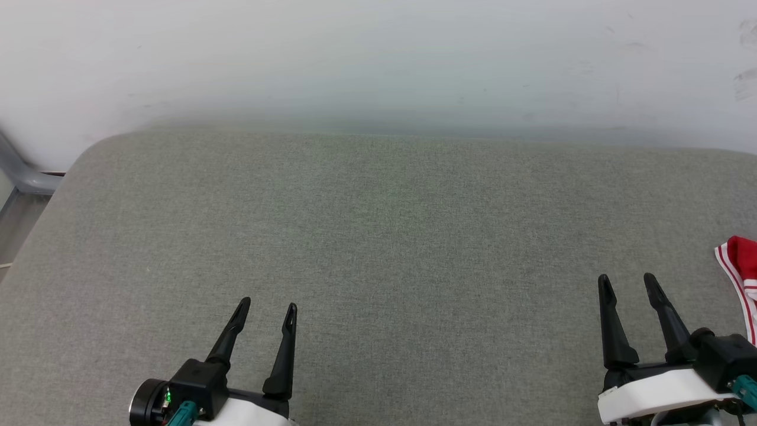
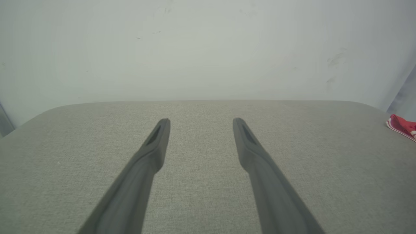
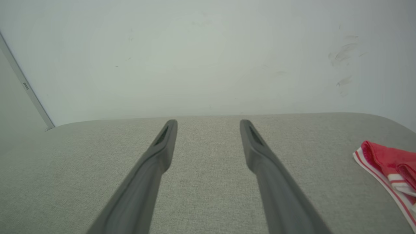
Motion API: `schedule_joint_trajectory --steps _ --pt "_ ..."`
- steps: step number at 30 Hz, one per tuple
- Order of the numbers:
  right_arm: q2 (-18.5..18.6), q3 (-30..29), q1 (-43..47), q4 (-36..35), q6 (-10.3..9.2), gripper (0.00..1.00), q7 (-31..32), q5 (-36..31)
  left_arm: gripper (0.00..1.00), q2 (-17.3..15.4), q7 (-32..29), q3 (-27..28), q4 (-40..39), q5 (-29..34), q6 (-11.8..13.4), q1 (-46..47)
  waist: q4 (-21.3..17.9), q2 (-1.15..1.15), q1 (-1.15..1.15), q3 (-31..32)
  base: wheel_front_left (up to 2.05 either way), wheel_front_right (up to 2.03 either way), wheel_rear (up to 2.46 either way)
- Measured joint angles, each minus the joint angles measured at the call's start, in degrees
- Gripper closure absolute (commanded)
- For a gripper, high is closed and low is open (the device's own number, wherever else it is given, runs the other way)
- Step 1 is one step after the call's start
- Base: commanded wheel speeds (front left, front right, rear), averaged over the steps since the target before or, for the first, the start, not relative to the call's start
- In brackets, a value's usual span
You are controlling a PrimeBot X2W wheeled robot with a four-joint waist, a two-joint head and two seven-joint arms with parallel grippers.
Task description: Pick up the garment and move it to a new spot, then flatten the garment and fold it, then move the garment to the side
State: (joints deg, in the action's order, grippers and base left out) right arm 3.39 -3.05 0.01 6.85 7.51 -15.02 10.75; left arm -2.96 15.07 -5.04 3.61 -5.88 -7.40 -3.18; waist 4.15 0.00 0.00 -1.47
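A plain indoor room, bare enough that home or test space cannot be told apart. A broad grey-green fabric cushion with rounded corners, like a sofa seat or mattress, butts against a white painted wall at 12 o'clock, which is marked with dark scuffs. At 9 o'clock a grey metal tube slants above a strip of floor. One homely touch, the garment, lies at 3 o'clock.
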Motion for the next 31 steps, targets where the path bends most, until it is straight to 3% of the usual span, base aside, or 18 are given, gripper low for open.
schedule_joint_trajectory --steps 11,12,16,31 --pt "-0.1 0.2 0.0 0.1 0.0 0.0 0.0 -0.2 0.0 0.0 0.0 0.0 0.3 -0.4 0.0 0.0 -0.2 0.0 0.0 -0.1 0.0 0.0 0.0" --pt "-0.1 0.2 0.0 0.4 0.0 1.0 0.0 -0.2 1.0 0.0 0.0 -0.1 0.5 -0.4 0.0 0.0 -0.2 0.0 0.0 -0.2 0.0 0.0 0.0" --pt "-0.1 0.2 0.7 2.8 0.0 1.0 0.6 1.0 1.0 0.0 -0.3 -0.3 2.4 -1.7 0.0 -1.2 -0.2 0.0 0.0 -0.1 0.0 0.0 0.0" --pt "-0.1 -0.5 0.4 3.6 0.0 1.0 4.6 16.6 1.0 -0.8 -3.3 0.5 4.0 -19.6 0.1 0.0 -0.7 0.0 0.0 0.0 0.0 0.0 0.0"
